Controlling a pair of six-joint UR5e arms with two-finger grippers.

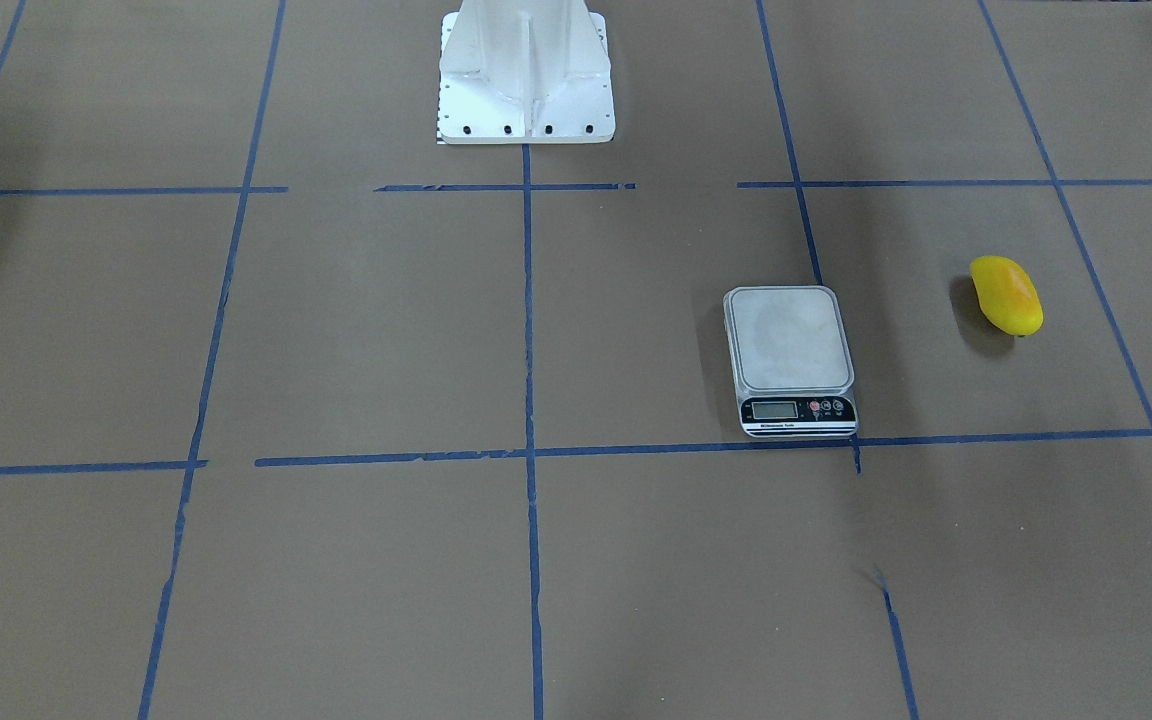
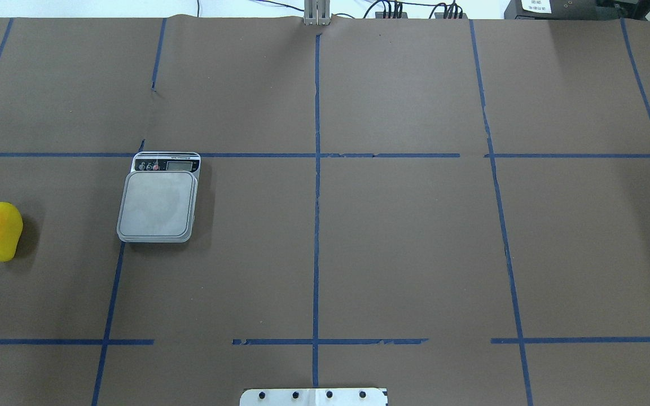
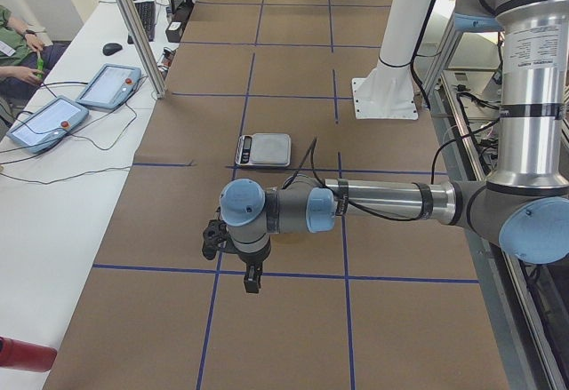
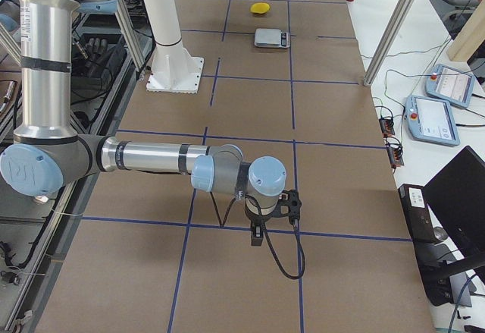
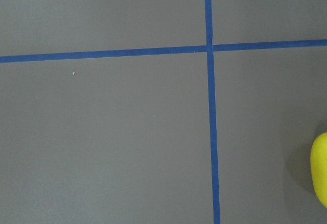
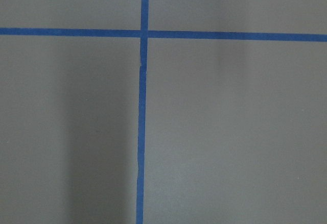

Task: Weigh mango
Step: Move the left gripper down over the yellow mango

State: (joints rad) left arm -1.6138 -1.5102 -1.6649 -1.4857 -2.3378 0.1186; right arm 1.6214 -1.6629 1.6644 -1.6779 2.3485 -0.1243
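The mango (image 1: 1006, 295), yellow with an orange blush, lies on the brown table to the robot's left of the scale (image 1: 789, 340). It also shows in the overhead view (image 2: 0, 231), far away in the right-side view (image 4: 261, 7), and as a yellow edge in the left wrist view (image 5: 321, 169). The scale (image 2: 157, 204) has an empty grey platform. My left gripper (image 3: 252, 279) hangs over the table near the mango's side; my right gripper (image 4: 258, 236) hangs over the far other end. Both show only in the side views, so I cannot tell whether they are open or shut.
The white robot base (image 1: 524, 75) stands at the table's middle back edge. Blue tape lines (image 2: 316, 197) grid the brown table. Teach pendants (image 3: 84, 101) and cables lie on the white side bench; an operator's arm (image 3: 22, 52) shows there.
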